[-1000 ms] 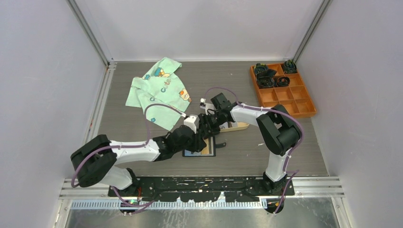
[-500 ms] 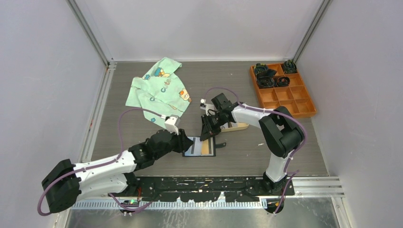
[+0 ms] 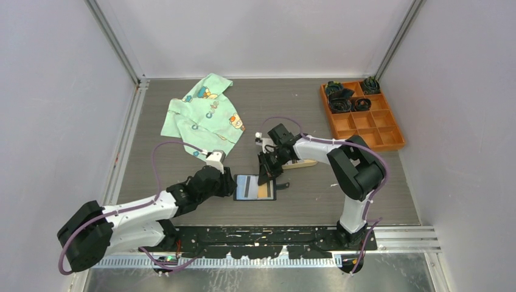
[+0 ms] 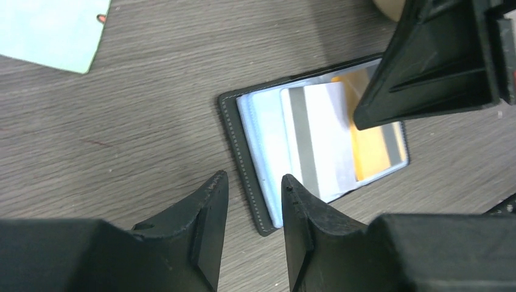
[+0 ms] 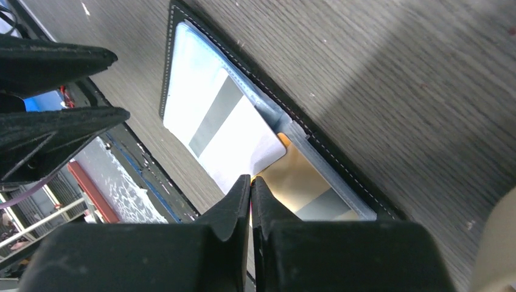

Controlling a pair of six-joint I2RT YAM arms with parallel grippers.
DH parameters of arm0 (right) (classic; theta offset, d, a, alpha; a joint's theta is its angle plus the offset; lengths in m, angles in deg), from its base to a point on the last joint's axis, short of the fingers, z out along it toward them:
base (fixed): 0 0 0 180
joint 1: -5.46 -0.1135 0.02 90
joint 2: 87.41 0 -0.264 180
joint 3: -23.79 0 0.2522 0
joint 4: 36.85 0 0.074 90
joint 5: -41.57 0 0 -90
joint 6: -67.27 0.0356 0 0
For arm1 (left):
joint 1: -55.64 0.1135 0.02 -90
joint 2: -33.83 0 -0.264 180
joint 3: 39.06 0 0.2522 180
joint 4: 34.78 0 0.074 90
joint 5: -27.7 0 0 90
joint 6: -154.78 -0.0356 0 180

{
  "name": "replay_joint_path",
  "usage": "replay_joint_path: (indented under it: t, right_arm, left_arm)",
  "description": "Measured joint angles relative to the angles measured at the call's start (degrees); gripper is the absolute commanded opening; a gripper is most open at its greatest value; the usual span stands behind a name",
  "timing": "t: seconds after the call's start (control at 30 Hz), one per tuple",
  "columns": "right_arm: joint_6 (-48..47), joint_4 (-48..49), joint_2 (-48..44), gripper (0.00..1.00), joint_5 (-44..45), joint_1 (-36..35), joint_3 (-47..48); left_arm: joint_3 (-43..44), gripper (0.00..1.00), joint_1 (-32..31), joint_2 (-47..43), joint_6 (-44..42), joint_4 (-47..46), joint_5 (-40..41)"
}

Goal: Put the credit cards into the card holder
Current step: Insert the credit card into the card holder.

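The card holder (image 4: 243,152) lies open and flat on the grey wood-grain table (image 3: 316,204). It is a black, leather-like rectangle with a stitched rim and clear plastic sleeves. You have two cards in it: a white card (image 4: 319,140) with a grey stripe, and beside it a glossy gold card (image 4: 371,152).

The left gripper (image 3: 228,184) has drawn back off the holder since a second ago and now sits just beside its left edge, fingers slightly parted and empty. The right gripper (image 5: 251,177) has come down over the holder's right half. Its fingers are pressed together and their tips sit at the white card's corner (whether an edge is caught between them cannot be told).

A beige oval tray (image 3: 307,162) lies just beyond the holder. An orange compartment tray (image 3: 374,137), well away from it, holds black items in its far cells.
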State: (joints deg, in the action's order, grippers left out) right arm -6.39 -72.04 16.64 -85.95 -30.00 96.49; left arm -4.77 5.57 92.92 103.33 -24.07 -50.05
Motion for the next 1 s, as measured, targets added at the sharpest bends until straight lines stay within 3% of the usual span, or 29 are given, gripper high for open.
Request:
replay_joint_path:
  t: [0.47,1.0]
  right_arm:
    - [0.0,-0.7,2.7,0.09,1.5,-2.5,1.9]
    - [0.3,-1.1,5.4,0.10,0.3,-3.3,4.5]
  left_arm:
    - [-0.7,0.37,1.5,7.8,1.5,-2.0,-1.9]
    - [-0.7,0.37,1.7,8.8,2.0,-4.0,-3.3]
